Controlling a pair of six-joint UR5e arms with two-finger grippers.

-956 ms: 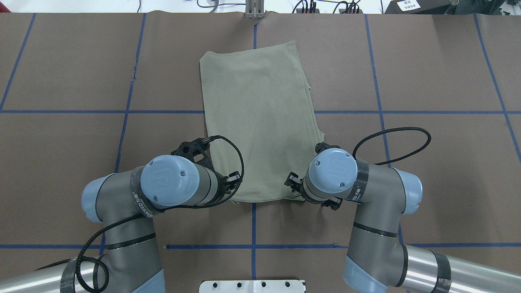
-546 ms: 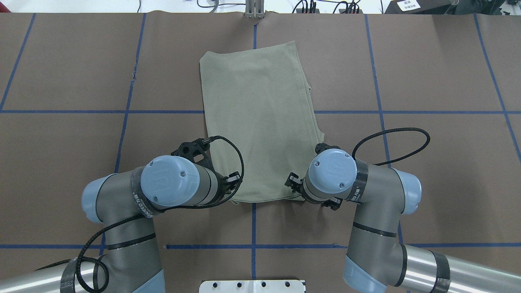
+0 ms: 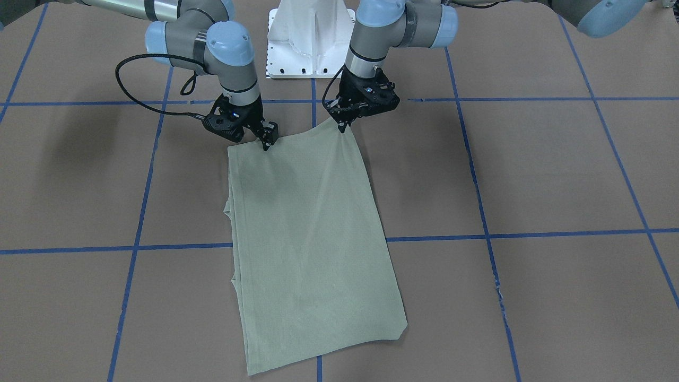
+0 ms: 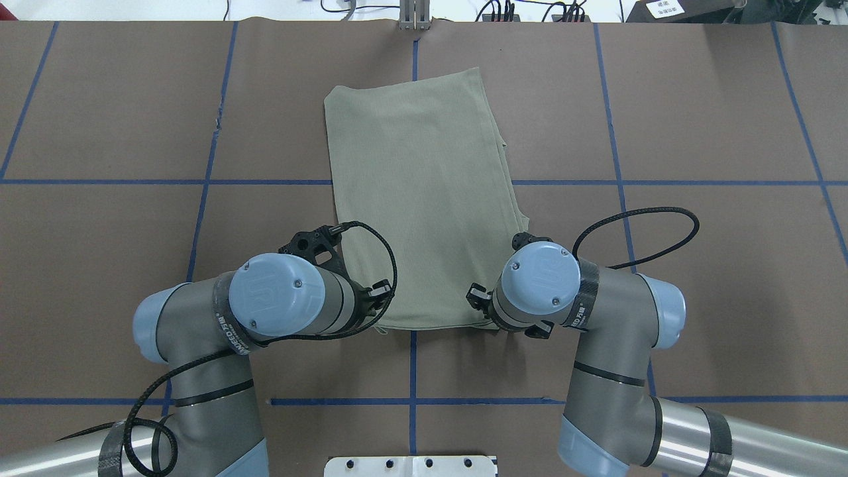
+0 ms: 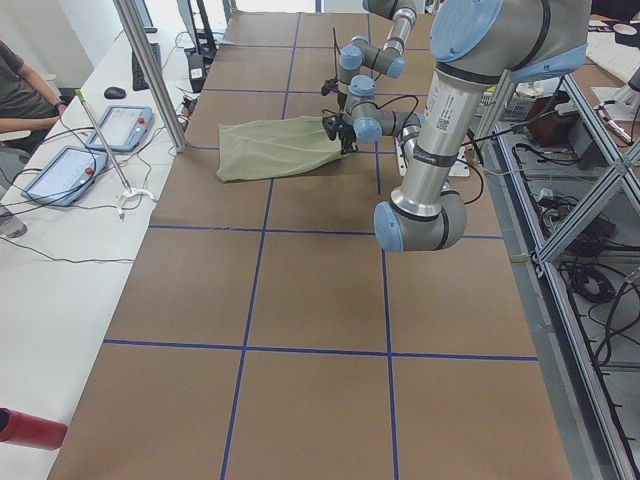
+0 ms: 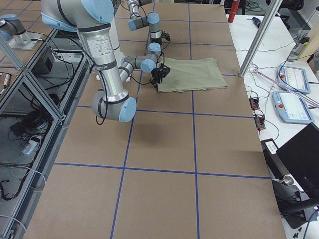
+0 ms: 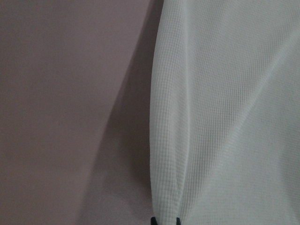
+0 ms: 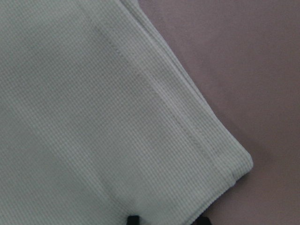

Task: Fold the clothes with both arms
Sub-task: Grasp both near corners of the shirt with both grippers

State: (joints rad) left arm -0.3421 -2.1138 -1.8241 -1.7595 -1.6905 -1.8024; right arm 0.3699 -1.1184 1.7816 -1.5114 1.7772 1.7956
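The sage-green shirt (image 3: 313, 239) lies folded into a long rectangle on the brown table, its short end towards the robot base. My left gripper (image 3: 344, 126) is shut on one corner of that near end and holds it slightly raised. The left wrist view shows the cloth (image 7: 225, 117) pinched between two close fingertips (image 7: 153, 220). At the other near corner, the right gripper (image 3: 264, 144) is closing on the layered hem. In the right wrist view the hem (image 8: 197, 150) sits between fingertips (image 8: 134, 219) that stand wider apart. Collar and sleeves are hidden inside the fold.
The white pedestal base (image 3: 310, 37) stands just behind both grippers. Blue tape lines (image 4: 412, 371) cross the brown table cover. A person (image 5: 20, 85) sits at a side desk with tablets (image 5: 65, 172); a red cylinder (image 5: 30, 428) lies there too.
The right wrist has shifted very slightly at the shirt's near corner, and the loose hem edge there no longer shows. The left arm and the rest of the shirt are unchanged.
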